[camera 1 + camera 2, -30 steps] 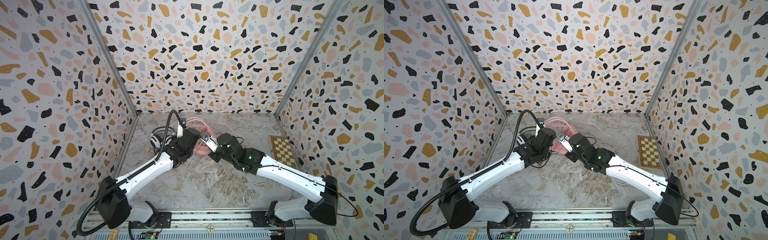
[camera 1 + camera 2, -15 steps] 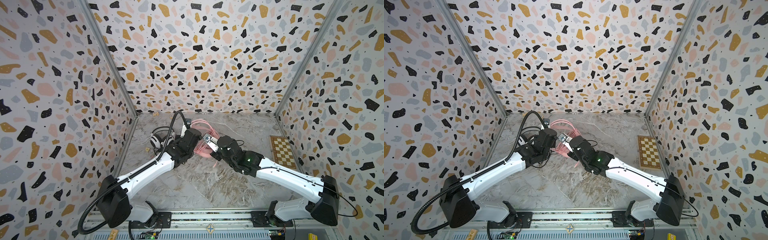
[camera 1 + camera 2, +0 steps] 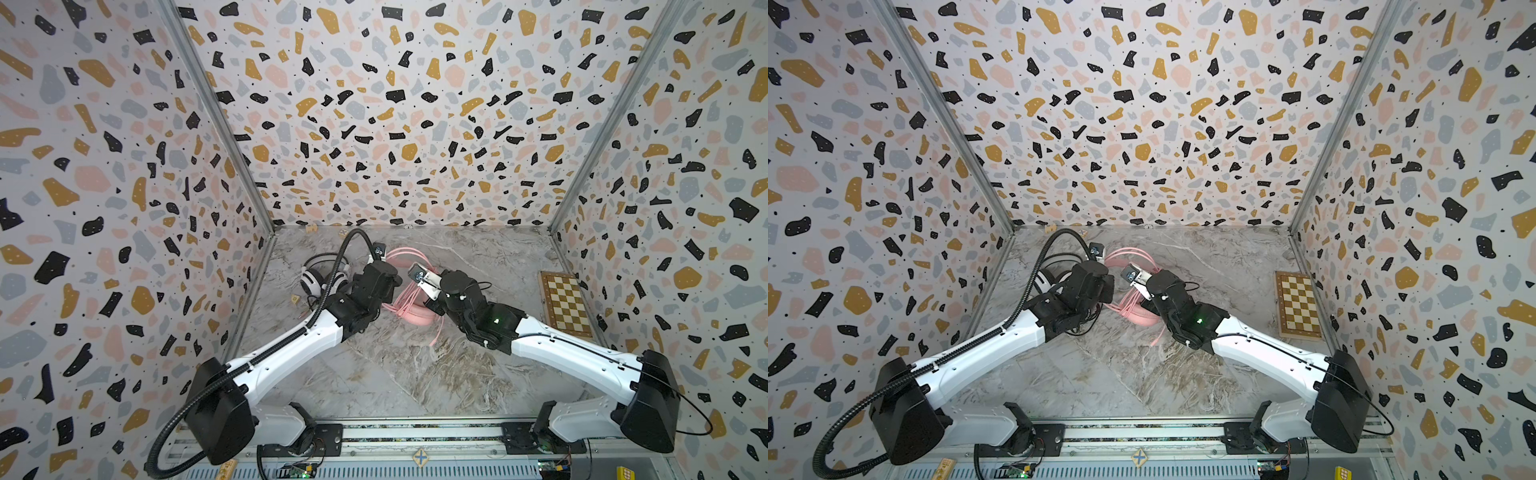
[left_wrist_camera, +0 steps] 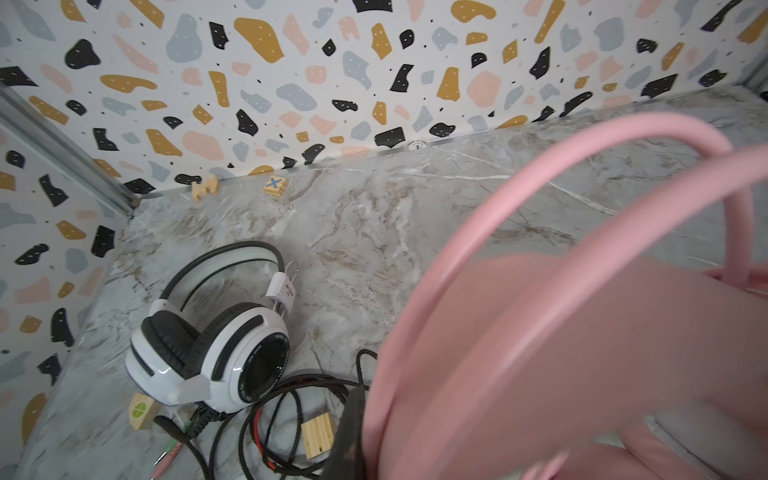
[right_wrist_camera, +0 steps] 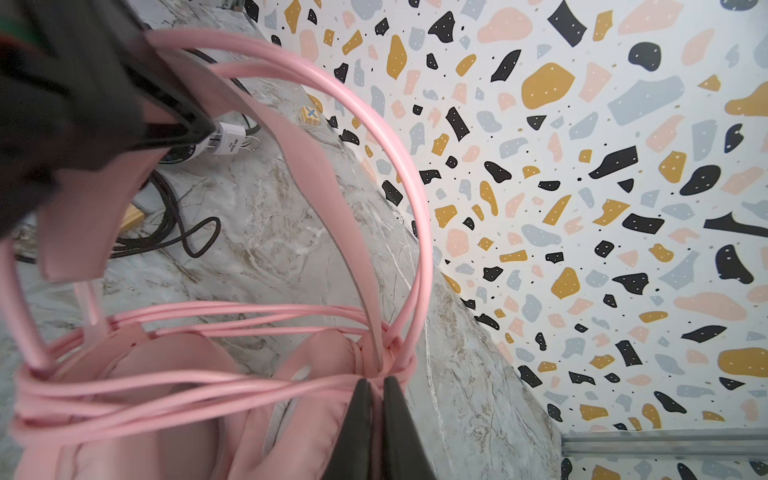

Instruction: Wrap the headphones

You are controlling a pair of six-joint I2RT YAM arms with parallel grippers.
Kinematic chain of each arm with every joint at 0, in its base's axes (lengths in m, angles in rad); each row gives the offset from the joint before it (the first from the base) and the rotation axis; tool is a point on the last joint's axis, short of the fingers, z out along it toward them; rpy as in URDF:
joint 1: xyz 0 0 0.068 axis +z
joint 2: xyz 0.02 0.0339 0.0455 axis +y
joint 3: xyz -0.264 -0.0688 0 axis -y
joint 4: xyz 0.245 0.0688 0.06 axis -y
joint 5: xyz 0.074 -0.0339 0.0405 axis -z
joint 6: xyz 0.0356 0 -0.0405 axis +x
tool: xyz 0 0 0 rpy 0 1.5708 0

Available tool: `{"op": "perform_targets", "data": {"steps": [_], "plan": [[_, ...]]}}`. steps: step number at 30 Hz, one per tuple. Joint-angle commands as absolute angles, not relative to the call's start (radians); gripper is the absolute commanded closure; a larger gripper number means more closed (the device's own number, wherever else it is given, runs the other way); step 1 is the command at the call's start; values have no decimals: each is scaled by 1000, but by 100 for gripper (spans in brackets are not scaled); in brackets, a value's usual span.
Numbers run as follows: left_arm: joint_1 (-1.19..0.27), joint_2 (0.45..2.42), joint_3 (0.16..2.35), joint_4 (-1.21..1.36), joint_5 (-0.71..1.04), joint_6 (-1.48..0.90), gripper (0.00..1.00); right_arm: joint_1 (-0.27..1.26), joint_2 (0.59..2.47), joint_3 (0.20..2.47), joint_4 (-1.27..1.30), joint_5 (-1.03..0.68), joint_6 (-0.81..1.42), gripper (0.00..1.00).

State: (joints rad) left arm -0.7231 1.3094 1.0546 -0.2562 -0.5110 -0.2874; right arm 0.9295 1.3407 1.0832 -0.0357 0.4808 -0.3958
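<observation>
Pink headphones (image 5: 316, 195) sit clamped in left fingers (image 4: 349, 432) and right fingers (image 5: 354, 432); lettering on white headset (image 4: 232, 345) unreadable.

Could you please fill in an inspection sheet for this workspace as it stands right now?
Surface: marble-look table; no spills seen.
Job's things: pink headphones in the middle, between both arms; white headphones lying to their left, not held.
Clutter: small wooden blocks near the white headphones and the back wall; pink and green plugs beside the white headphones; chessboard by the right wall.
Grippers: left gripper shut on the pink headphones' band; right gripper shut on the pink cable.
Cables: pink cable wound in several turns across the ear cups; black cable loose on the table.
Surroundings: speckled walls on three sides.
</observation>
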Motion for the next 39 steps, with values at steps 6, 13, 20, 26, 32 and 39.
{"op": "perform_targets", "data": {"steps": [6,13,20,26,32,39], "plan": [[-724,1158,968,-265,-337,-212,100,829,1240,1100,72,443,-331,86],[-723,1145,969,-299,-179,-204,100,812,1252,1101,44,423,-322,77],[-713,1152,979,-314,-65,-231,100,806,1214,1051,46,358,-252,77],[-696,1200,1005,-369,-47,-238,100,791,1141,956,-3,248,-56,77],[-618,1250,996,-384,42,-231,100,685,979,794,-82,96,149,75],[-503,1282,984,-364,172,-229,100,635,913,664,-110,-262,290,53]]}}
